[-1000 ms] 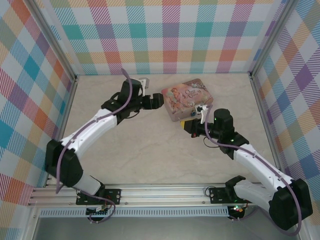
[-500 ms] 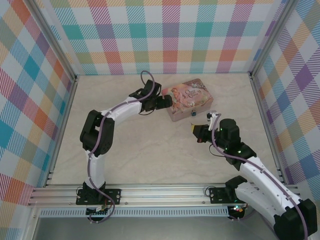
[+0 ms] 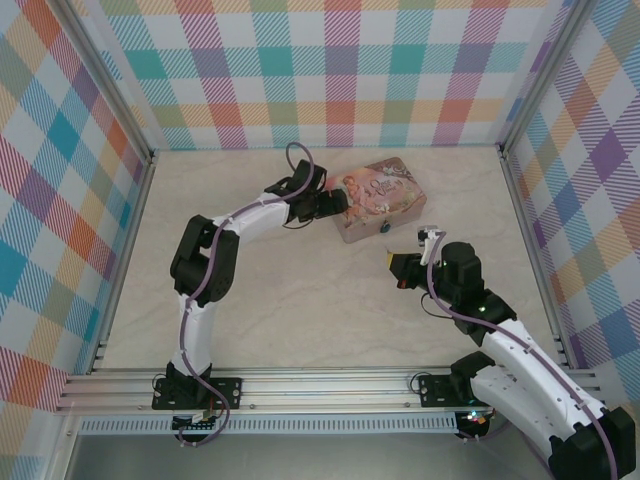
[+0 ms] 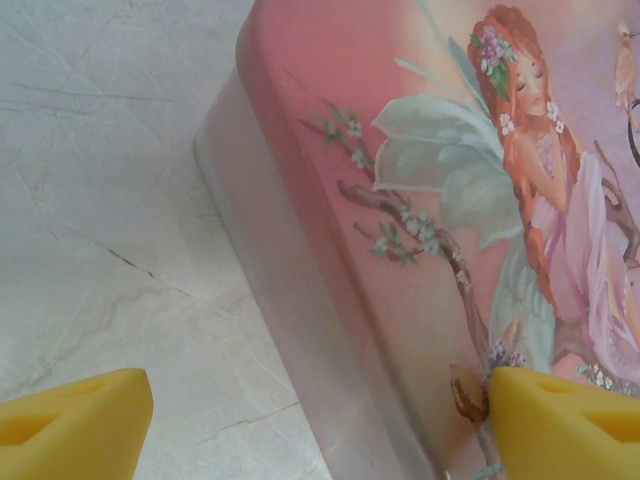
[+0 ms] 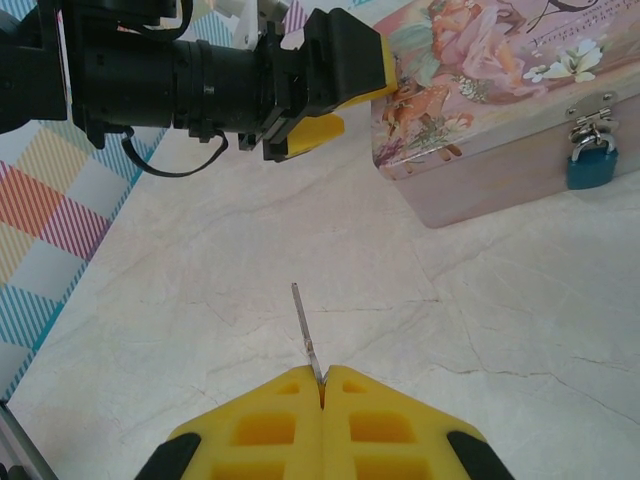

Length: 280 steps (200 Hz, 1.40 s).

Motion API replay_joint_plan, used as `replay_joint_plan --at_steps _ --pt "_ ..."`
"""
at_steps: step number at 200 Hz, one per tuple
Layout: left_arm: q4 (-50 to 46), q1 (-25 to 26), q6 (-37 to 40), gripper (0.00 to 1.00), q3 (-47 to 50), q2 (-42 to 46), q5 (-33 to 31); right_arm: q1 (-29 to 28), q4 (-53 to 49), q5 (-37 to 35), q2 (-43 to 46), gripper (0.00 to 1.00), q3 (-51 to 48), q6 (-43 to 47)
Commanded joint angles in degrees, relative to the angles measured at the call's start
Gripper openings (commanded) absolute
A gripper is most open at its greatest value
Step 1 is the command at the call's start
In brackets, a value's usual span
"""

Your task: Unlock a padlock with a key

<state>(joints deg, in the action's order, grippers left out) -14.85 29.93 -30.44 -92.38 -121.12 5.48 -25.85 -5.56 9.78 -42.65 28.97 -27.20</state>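
The small blue padlock [image 5: 591, 166] hung on the front hasp [image 5: 592, 122] of the pink illustrated rectangular tin [image 5: 500, 90], which rested on the pale bench [image 5: 520, 300]. The left jaws stood wide apart astride the tin's end, apparently to steady it. The right jaws were clamped on the thin silver key [image 5: 304, 330], blade projecting forward, well apart from the padlock.
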Motion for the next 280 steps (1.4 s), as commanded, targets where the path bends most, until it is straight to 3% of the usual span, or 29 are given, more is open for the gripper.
replay_joint_plan --at_steps 1,111,142,204,280 --pt "-3.17 -2.56 0.78 0.85 6.06 2.53 -2.04 0.27 -0.41 -0.63 -0.21 0.02 -0.03 0.12" --pt "1.1 -8.6 1.26 0.85 33.75 22.47 -1.95 0.27 1.51 0.67 -4.78 0.02 0.08 0.59" --pt "0.34 -12.75 1.55 0.85 40.08 28.63 -1.83 0.27 2.43 1.6 -6.08 0.02 -0.03 0.45" --pt "-3.33 -21.95 5.65 0.86 41.87 32.73 0.37 0.22 3.78 2.68 -7.93 0.02 0.25 0.31" --pt "5.29 -20.63 8.47 0.9 48.94 49.19 8.34 0.27 7.79 4.09 -10.17 0.02 -0.01 0.42"
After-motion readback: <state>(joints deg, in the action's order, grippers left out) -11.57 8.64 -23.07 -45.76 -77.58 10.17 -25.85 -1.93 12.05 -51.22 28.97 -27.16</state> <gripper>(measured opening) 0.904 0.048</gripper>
